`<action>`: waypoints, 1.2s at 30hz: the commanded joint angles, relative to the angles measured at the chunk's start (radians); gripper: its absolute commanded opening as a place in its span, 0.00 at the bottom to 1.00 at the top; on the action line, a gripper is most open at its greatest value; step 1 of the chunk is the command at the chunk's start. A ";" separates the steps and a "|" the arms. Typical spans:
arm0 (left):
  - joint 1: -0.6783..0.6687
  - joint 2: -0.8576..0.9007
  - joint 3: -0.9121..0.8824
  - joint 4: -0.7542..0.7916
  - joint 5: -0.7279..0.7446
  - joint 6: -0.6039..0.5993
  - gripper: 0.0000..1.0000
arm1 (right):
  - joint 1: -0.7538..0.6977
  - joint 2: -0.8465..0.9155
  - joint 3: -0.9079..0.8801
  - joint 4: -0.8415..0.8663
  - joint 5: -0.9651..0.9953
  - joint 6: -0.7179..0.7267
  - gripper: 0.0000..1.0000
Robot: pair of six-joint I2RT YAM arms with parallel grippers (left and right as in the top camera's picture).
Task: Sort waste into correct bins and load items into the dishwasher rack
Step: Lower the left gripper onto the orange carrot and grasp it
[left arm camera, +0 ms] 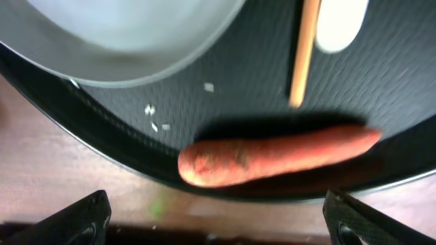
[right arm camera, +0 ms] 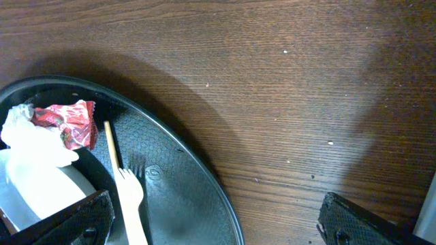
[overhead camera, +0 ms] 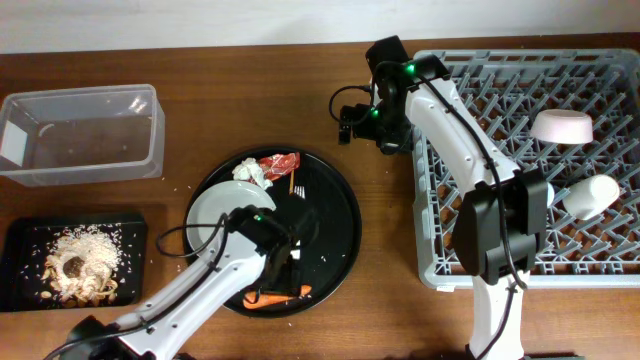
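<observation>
left gripper (left arm camera: 216,221): jaws spread wide, holding nothing. it hangs low over the near edge of the round black tray (overhead camera: 340,215). the carrot (left arm camera: 272,155) lies crosswise on that tray, close to the rim and just ahead of the fingertips (left arm camera: 75,219), touching neither of them.

wooden stick (left arm camera: 304,51): flat on the round tray, its end just beside the carrot but apart from it. the white fork (right arm camera: 133,201) lies beside the stick.

white plate (overhead camera: 222,208): on the left part of the round tray. the crumpled white paper (overhead camera: 250,172) sits at the plate's far edge, with the red wrapper (overhead camera: 280,165) touching it on the right.

right gripper (right arm camera: 214,224): jaws spread wide, holding nothing. it hangs over the bare wooden table (right arm camera: 286,82), between the round tray and the far left corner of the grey rack (overhead camera: 470,265).

rack contents: a white bowl (overhead camera: 562,126) rests on the pegs at the far right. a white cup (overhead camera: 590,195) lies on its side nearer.

bins: the clear tub (overhead camera: 150,125) stands at the far left. the shallow black tray (overhead camera: 25,235) in front of it holds beige crumbs (overhead camera: 90,248) and a small dark lump (overhead camera: 72,266).
</observation>
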 commanded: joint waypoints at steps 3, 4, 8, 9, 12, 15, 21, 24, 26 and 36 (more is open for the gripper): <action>0.004 -0.010 -0.031 0.026 0.042 0.074 0.99 | -0.004 0.011 0.012 0.000 -0.004 0.002 0.99; 0.004 -0.010 -0.032 0.027 0.042 0.075 0.99 | -0.004 0.011 0.012 0.000 -0.004 0.002 0.99; 0.004 -0.008 -0.044 0.030 0.042 0.101 0.99 | -0.004 0.011 0.012 0.000 -0.004 0.002 0.99; 0.003 -0.004 -0.046 0.031 0.042 0.117 0.99 | -0.004 0.011 0.012 0.000 -0.004 0.002 0.99; 0.003 0.019 -0.046 0.051 0.042 0.188 0.99 | -0.004 0.011 0.012 0.000 -0.004 0.002 0.99; -0.010 0.080 -0.046 0.062 0.042 0.238 0.99 | -0.004 0.011 0.012 0.000 -0.004 0.002 0.99; -0.065 0.197 -0.046 0.124 0.063 0.305 0.99 | -0.004 0.011 0.012 0.000 -0.004 0.002 0.99; -0.069 0.200 -0.046 0.148 0.066 0.306 0.99 | -0.004 0.011 0.012 0.000 -0.004 0.002 0.99; -0.069 0.200 -0.046 0.146 0.077 0.306 0.99 | -0.004 0.011 0.012 0.000 -0.004 0.002 0.99; -0.069 0.225 -0.054 0.151 0.077 0.310 0.82 | -0.004 0.011 0.012 0.000 -0.004 0.002 0.99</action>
